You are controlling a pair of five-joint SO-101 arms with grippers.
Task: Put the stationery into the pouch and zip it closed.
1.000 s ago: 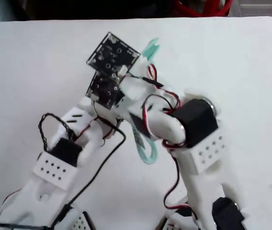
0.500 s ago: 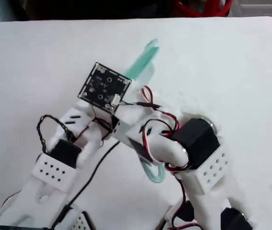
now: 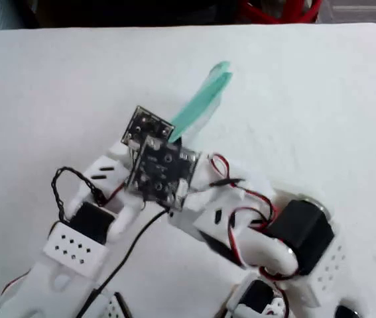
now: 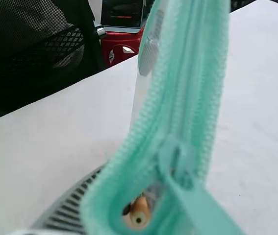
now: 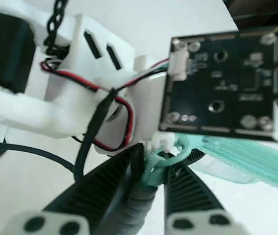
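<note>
grip: my right gripper [image 5: 153, 164] pinches the mint-green plastic zip pull [image 5: 151, 176] of the clear mint-edged pouch [image 3: 201, 99]. i judge a pull will close it over the orange pencil [image 4: 139, 215].

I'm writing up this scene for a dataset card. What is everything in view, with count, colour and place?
pouch: one, mint green with a clear side, edge up ahead of both wrists
zip pull: one, mint, at the pouch's near end
pencil: one, orange-tan end, inside the pouch's open end
table: one, white, under everything
chair: one, black mesh, beyond the table
red object: one, by the chair, too unclear to name
camera boards: two, black, on the wrists
left arm: one, white and black, lower left of the high view
right arm: one, white and black, lower right of the high view
right end effector: one, black, pinching the zip pull
</note>
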